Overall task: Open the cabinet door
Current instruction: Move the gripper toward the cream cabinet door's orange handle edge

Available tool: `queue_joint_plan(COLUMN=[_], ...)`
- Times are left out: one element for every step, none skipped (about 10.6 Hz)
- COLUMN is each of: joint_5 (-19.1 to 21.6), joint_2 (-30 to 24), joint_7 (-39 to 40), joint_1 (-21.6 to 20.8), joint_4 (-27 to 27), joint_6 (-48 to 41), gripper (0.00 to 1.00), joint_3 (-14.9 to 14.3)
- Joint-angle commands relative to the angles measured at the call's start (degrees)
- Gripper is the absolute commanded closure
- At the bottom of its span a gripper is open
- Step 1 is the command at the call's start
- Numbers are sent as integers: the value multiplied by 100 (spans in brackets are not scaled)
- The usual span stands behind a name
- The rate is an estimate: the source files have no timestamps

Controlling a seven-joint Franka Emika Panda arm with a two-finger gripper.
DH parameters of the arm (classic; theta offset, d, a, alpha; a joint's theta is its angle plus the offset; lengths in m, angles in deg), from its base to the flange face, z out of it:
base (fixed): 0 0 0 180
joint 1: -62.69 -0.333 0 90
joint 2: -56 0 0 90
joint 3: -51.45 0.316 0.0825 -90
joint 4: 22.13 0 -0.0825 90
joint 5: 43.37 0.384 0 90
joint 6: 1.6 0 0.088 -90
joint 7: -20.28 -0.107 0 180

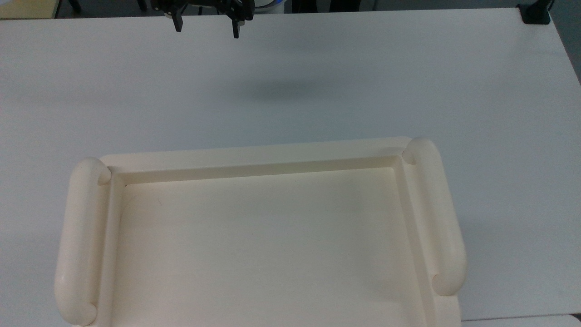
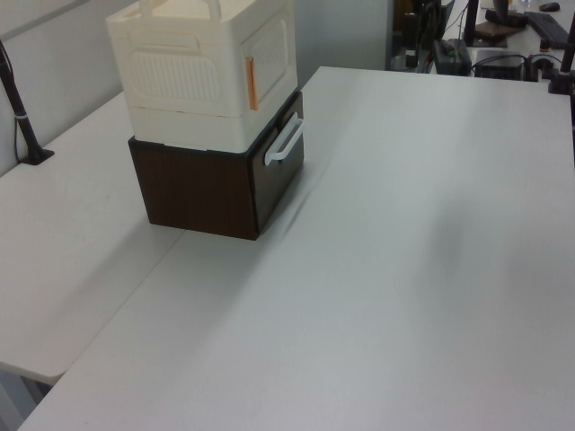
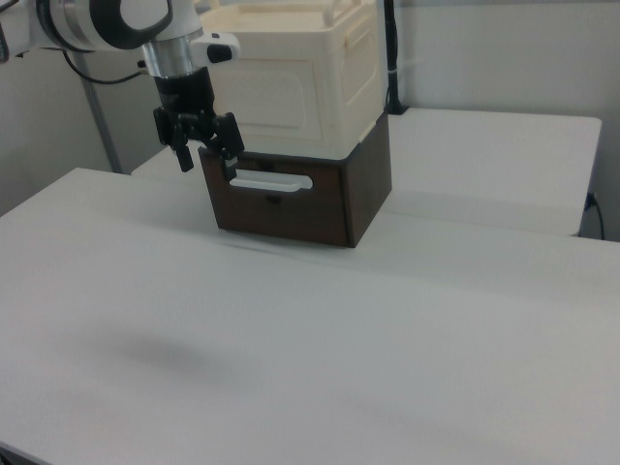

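The cream cabinet [image 2: 193, 81] stands on a dark brown drawer box [image 2: 202, 189]. Its door [image 2: 274, 49] lies flat against the front, with a small copper-coloured piece [image 2: 252, 83] at one edge. In the right view the door [image 3: 276, 92] faces the open table above the box's white handle [image 3: 271, 181]. My gripper [image 3: 206, 155] hangs open above the table in front of that face, well apart from it and holding nothing. The top view shows the gripper [image 1: 207, 27] at the upper edge, far from the cabinet's tray-like top [image 1: 254, 236].
The tray top carries two rounded tube rails [image 1: 79, 240] [image 1: 438, 218]. A white table [image 1: 317, 81] spreads wide between gripper and cabinet. A black clamp [image 1: 535, 13] sits at the table's far corner, and a black pole [image 2: 22, 117] stands beside the cabinet.
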Motion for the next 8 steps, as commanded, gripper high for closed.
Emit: queue_joint_plan(joint_5=[-19, -19, -19, -19, -10, -10, 68, 77], joint_2=[-86, -85, -85, -77, -77, -42, 37, 90], joint_7=[-61, -52, -34, -34, -26, -17, -8, 1], joint_1=[50, 50, 59, 68, 77, 42, 33, -54], joint_4=[144, 144, 144, 144, 144, 127, 100, 91], joint_6=[69, 69, 69, 69, 78, 157, 453, 917], gripper=[0, 0, 0, 0, 0, 0, 0, 0], joint_3=[71, 71, 63, 62, 62, 62, 71, 71])
